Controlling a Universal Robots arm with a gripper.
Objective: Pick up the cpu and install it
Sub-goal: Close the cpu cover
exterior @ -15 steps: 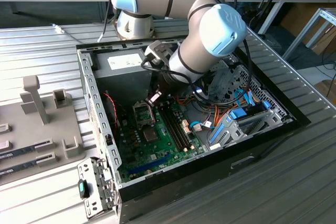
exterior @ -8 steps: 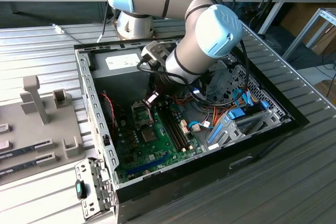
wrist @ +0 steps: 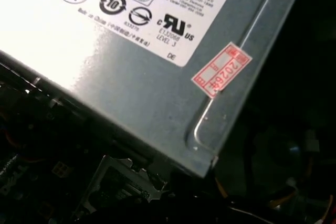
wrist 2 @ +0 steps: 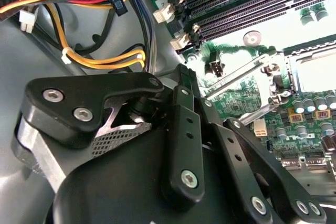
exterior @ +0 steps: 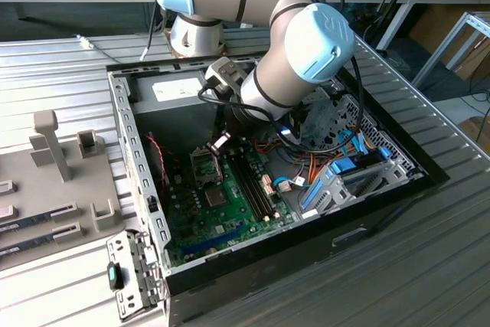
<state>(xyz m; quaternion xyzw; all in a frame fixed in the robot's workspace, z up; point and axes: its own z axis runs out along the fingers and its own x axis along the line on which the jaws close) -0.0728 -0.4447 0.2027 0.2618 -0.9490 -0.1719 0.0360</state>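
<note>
Black sheet metal frames the biggest thing here, the open computer case (exterior: 383, 189), lying on its side on the ribbed desk (exterior: 429, 266) so that the green motherboard (exterior: 230, 212) faces up and the arm (exterior: 298, 59) can reach straight down into it. The arm bends over the case wall, with its hand (exterior: 220, 142) hanging just above the CPU socket (exterior: 205, 168). Beside it, at the case's far end, sits the grey power-supply box (wrist: 157, 87), its labelled face pressing close in the first wrist view — something the exterior view barely hints at.

The second wrist view gives what the exterior view cannot: the socket's metal load frame (wrist 2: 252, 80) swung up and open, the socket (wrist 2: 315, 72) exposed beneath, and orange and yellow cables (wrist 2: 105, 59) bundled clear of it. The hand's black linkages (wrist 2: 189, 129) crowd that view — its fingers are closed. I cannot make out the cpu with certainty; a small pale piece at the hand's tip in the exterior view may be it.
</note>
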